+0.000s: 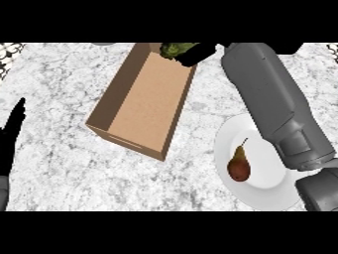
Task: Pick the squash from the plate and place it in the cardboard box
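Green squash hangs over the cardboard box at its far end, right hand curling fingers round it.

Bright, even light across your counter.
On the cardboard box, the nine o'clock wall sits darker; your white plate at four o'clock reads brightest.

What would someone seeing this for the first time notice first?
The long cardboard box lying slantwise in the middle of the counter draws the eye, with the right hand holding the green squash over its far end. Next is the white plate at the lower right, carrying a brown pear. The left hand rests open at the left edge.
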Motion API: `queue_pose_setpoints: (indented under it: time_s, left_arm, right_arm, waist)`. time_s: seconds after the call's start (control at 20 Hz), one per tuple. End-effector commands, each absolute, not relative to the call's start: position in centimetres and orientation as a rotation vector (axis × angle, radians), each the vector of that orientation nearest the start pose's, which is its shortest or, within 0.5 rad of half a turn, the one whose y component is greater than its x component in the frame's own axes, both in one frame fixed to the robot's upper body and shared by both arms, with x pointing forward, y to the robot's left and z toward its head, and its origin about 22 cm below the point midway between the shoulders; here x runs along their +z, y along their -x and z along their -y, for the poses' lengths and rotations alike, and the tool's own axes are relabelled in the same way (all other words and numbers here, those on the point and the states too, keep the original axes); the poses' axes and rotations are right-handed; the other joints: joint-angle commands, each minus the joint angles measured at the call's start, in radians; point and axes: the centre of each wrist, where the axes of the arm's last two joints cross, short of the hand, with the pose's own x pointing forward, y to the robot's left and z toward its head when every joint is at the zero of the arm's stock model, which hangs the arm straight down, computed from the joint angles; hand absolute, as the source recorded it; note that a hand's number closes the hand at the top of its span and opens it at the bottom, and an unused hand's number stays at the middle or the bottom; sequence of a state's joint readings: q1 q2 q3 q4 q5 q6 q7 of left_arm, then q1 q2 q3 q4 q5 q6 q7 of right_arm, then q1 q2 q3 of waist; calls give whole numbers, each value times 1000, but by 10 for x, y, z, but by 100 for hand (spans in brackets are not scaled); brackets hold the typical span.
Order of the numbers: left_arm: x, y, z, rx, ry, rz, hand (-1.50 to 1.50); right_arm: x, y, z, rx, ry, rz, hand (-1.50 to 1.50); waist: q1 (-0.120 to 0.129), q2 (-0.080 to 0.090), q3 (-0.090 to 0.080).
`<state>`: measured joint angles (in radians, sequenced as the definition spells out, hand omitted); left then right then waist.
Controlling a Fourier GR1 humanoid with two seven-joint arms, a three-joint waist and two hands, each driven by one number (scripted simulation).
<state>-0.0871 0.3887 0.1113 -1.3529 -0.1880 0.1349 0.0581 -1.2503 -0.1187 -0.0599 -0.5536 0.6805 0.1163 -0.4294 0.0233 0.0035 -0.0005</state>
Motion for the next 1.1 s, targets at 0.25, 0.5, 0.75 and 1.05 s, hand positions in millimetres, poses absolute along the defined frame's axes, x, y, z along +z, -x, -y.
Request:
queue_pose_setpoints:
  time_s: [0.25,0.5,0.75,1.05]
  left_arm:
    - [10,-277,-338,-265,-619,1390,0]
    - [26,-282,-342,-280,-602,1414,0]
    - [26,-297,-319,-300,-565,1448,0]
    - [41,-306,-322,-322,-558,1447,0]
  right_arm:
    - [202,-456,33,1138,197,1892,150]
    - [169,-456,38,1144,267,1849,150]
    - [161,-457,40,1102,399,1792,150]
    - [129,-456,54,1043,280,1618,-150]
  waist:
    - [37,13,-1]
    - [78,19,-2]
    - [106,31,-2]
    - [125,35,-2]
